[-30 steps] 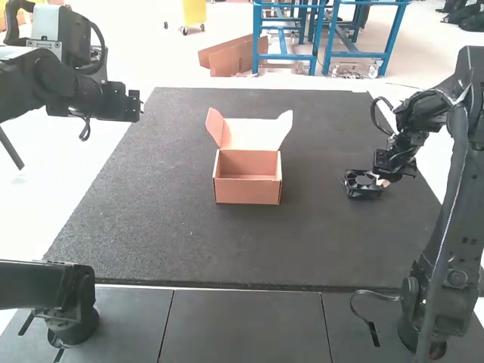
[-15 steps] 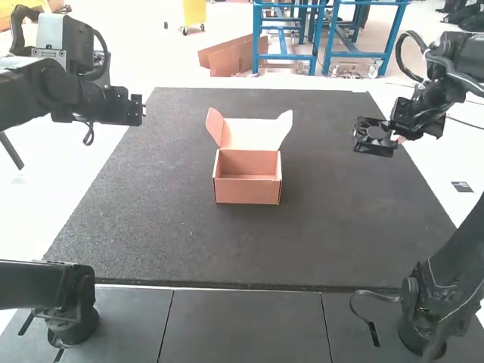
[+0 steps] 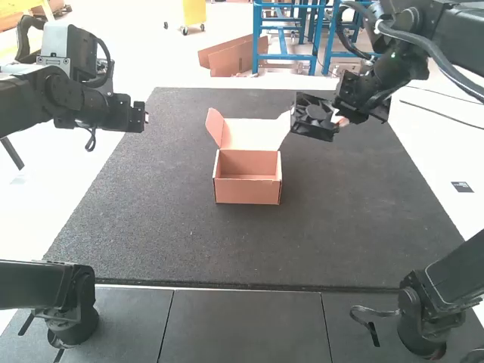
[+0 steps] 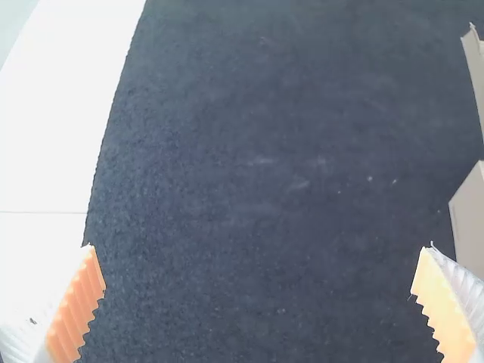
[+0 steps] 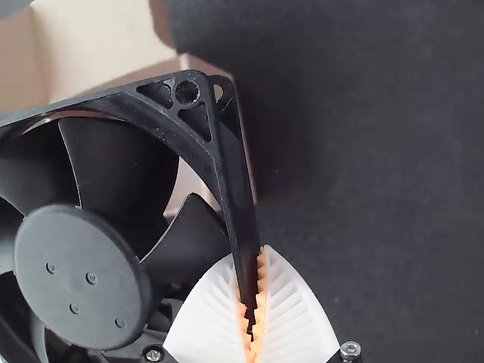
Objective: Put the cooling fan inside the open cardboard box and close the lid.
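Left claw (image 3: 141,116): one, white ribbed fingers with orange pads (image 4: 74,306), spread wide and empty, hanging above the left part of the black textured tabletop (image 3: 151,219), well apart from the box. Small brown cardboard box (image 3: 248,189): one, standing upright near the middle of the tabletop, its interior showing nothing inside, with the pale-lined lid (image 3: 255,130) raised at the back and its side flaps up. Black square-framed plastic cooling fan (image 3: 313,119): one, in the air, tilted, above and just right of the box near the lid's right flap, touching neither. Right claw (image 3: 345,118): one, clenched on one edge of the fan's frame, the ribbed fingers pinching the frame between them. Progress, as judged: the fan is picked up and carried close to the box; lowering it inside, releasing it, and folding the lid down are not yet done.
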Robot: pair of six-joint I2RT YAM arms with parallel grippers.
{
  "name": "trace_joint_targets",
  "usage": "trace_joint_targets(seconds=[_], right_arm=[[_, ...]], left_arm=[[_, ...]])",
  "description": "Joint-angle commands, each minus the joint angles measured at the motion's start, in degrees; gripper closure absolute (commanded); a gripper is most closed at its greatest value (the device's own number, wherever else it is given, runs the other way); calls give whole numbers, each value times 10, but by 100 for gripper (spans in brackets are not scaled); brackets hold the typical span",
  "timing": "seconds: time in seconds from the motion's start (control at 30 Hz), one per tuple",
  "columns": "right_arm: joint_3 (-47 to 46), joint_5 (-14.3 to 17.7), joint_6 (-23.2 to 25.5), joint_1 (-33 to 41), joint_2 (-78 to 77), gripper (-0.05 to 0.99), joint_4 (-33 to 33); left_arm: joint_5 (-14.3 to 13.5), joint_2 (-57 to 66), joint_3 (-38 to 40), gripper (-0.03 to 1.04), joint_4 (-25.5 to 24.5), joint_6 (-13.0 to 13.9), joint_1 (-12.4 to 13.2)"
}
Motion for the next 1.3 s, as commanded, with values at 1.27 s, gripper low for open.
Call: trace_joint_targets(seconds=[1.27], right_arm=[[1, 77, 62, 184, 193, 94, 216]], left_arm=[[37, -12, 6, 5, -29, 4, -5]])
